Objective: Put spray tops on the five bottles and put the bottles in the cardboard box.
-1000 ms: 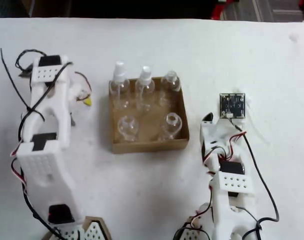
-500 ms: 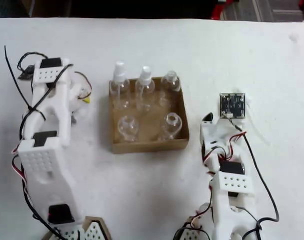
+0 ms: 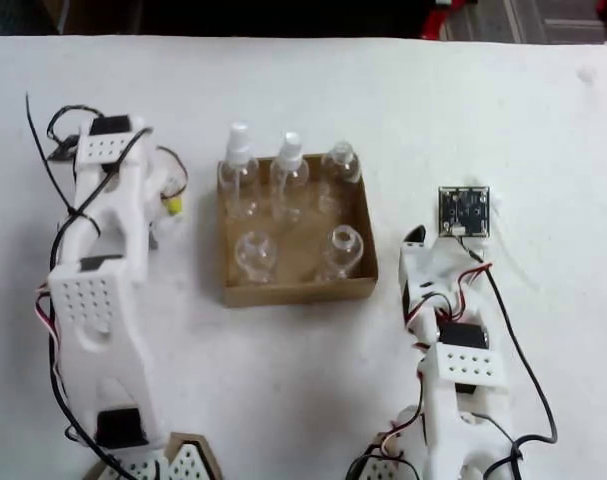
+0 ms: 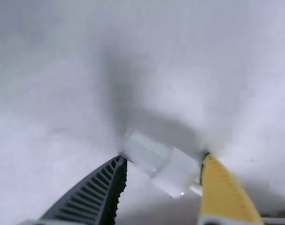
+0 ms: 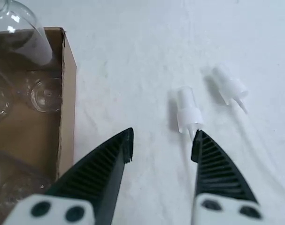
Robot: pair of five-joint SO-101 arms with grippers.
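Observation:
A white spray top (image 4: 163, 165) sits between the grey and yellow fingers of my left gripper (image 4: 163, 161), which is shut on it just over the table. In the high view this gripper (image 3: 166, 205) is left of the cardboard box (image 3: 298, 292). The box holds several clear bottles. Two at the back (image 3: 238, 175) (image 3: 288, 175) wear spray tops, while three (image 3: 340, 165) (image 3: 255, 252) (image 3: 341, 250) stand with bare necks. My right gripper (image 5: 163, 138) is open above the table to the right of the box (image 5: 67, 93). Two loose spray tops (image 5: 187, 112) (image 5: 229, 86) lie just beyond its fingertips.
A small dark circuit board (image 3: 464, 211) is mounted on my right gripper (image 3: 415, 240). Black and red cables trail along both arms. The far edge of the table is bare white cloth.
My left arm has shifted slightly to the right, toward the box. The right arm and the bottles have stayed put.

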